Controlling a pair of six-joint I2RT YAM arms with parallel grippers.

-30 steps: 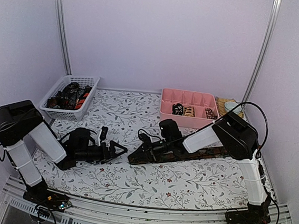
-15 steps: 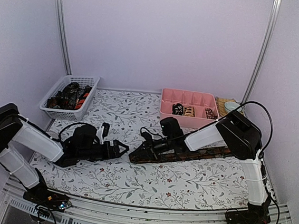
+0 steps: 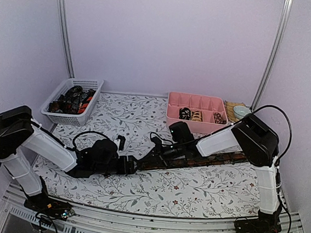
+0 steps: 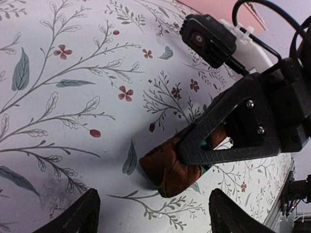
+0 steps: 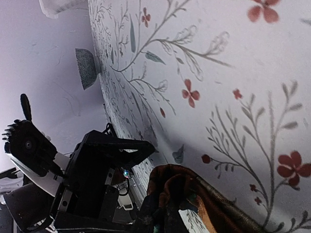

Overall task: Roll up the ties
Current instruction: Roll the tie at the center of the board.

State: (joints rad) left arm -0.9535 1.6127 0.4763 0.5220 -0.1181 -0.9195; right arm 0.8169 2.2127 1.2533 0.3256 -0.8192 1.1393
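Observation:
A long dark brown tie lies across the floral cloth, running from the right side toward the middle. My right gripper is shut on its left end, which is folded into a small thick lump resting on the cloth. The right wrist view shows this fold bunched between the right fingers. My left gripper is open and empty, low over the cloth just left of the fold, with its fingertips spread either side of it and not touching. Three rolled ties sit in the pink tray.
A white mesh basket holding several loose ties stands at the back left. The pink compartment tray stands at the back right, with a small bowl on a mat beside it. Both arms meet low over the middle of the cloth.
My left arm has reached rightward until its open gripper sits at the tie's folded end. My right gripper and the tie's end have shifted slightly right.

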